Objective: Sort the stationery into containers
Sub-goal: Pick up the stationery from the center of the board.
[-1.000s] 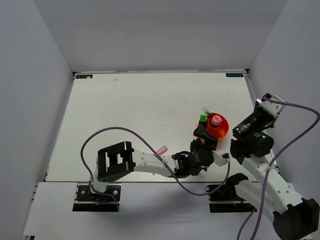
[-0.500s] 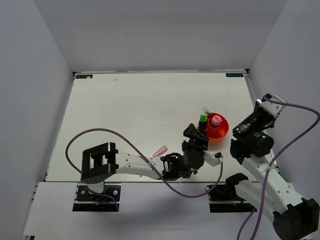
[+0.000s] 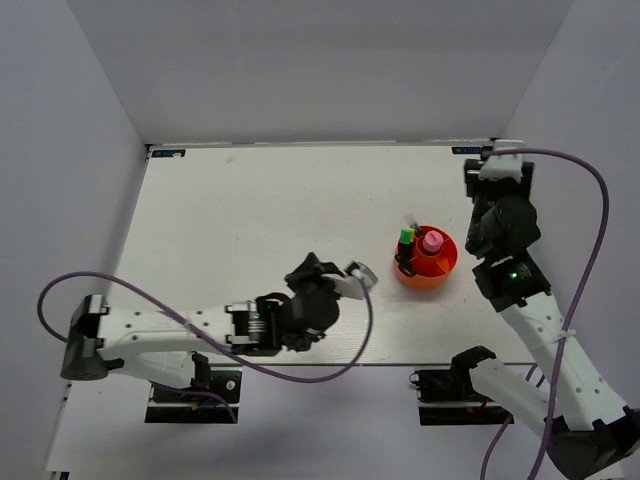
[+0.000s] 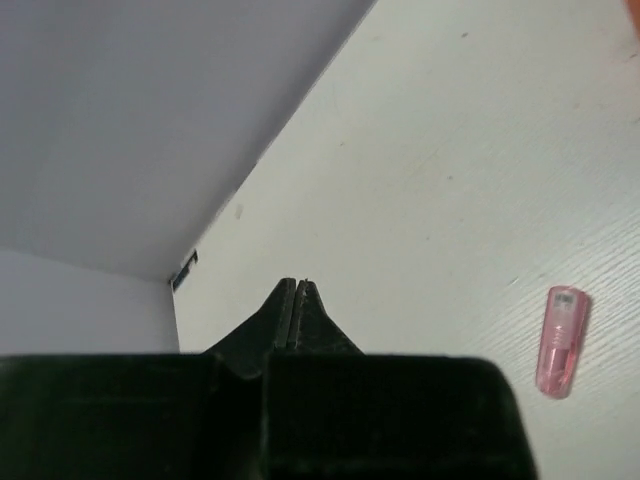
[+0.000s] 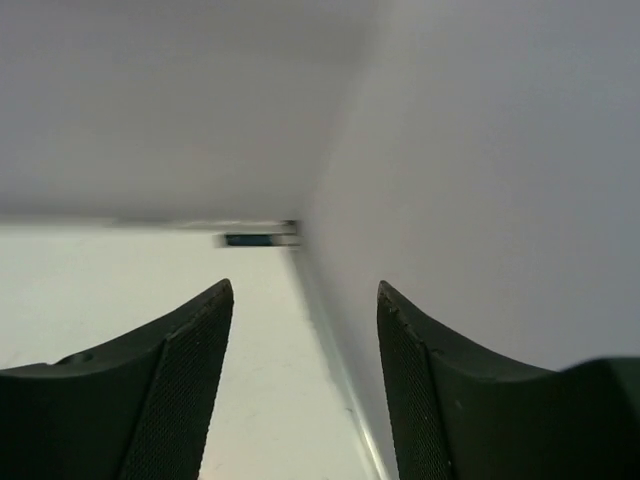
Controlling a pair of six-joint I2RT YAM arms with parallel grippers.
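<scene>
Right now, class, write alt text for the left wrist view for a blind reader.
The left hand is shut and empty, black fingers pressed together above a white table. A small translucent pink plastic stick lies on it, apart from the hand, at lower right.

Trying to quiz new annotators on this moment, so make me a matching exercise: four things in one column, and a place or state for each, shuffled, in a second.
Column one
1. left gripper
2. right gripper
3. pink stick
4. pink-capped bottle

Column two
A. standing in the orange cup
B. fingers apart, nothing between them
C. lying flat on the white table
D. fingers pressed together, holding nothing

Pairs: 1-D, 2-B, 3-C, 4-A
</scene>
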